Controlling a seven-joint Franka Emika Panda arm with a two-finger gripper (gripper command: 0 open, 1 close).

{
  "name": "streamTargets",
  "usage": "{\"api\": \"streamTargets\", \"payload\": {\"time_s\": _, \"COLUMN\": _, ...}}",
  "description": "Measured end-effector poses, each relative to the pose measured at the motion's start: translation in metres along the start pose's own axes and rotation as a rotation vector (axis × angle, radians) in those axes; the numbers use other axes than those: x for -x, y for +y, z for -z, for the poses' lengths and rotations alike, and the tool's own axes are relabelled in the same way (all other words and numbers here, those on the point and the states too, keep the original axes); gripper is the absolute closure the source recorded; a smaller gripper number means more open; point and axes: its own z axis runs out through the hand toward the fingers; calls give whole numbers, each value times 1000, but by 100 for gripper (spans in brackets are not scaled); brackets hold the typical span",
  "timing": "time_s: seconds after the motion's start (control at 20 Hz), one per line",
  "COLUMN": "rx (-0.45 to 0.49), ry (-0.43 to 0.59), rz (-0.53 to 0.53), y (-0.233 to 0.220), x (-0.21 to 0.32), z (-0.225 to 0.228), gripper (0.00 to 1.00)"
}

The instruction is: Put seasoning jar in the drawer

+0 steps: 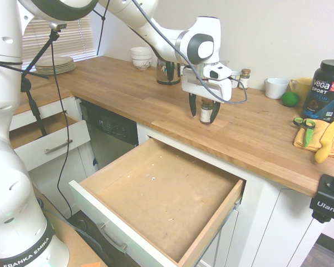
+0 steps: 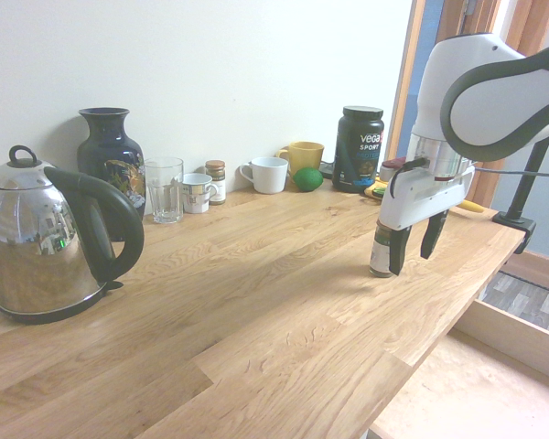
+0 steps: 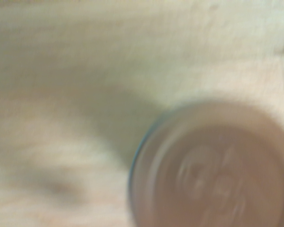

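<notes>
The seasoning jar (image 1: 206,113) stood upright on the wooden desk (image 1: 156,105), just beside the fingers of the claw (image 1: 203,113), which hung spread wide. Whether a finger touched the glass could not be told. The drawer (image 1: 156,194) lay pulled open below the desk edge.

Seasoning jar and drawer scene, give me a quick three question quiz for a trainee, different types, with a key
1. True or false: the seasoning jar already lies in the drawer.
2. Where do the fingers of the gripper stand? A) just beside the jar B) over the kettle C) inside the drawer
3. Fill in: the big drawer is pulled ____.

Key: 1 false, it stands on the counter; 2 A; 3 open.
</notes>
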Motion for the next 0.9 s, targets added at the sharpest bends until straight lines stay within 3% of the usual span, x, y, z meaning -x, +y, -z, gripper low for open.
{"api": "streamTargets", "payload": {"time_s": 0.25, "rx": 10, "ry": -11, "rz": 8, "y": -8, "x": -6, "z": -5, "gripper": 0}}
{"api": "streamTargets", "payload": {"time_s": 0.3, "rx": 12, "ry": -14, "rz": 9, "y": -9, "x": -6, "z": -7, "gripper": 100}}
{"api": "streamTargets", "payload": {"time_s": 0.9, "rx": 4, "ry": -20, "rz": 31, "y": -28, "x": -15, "z": -25, "gripper": 100}}
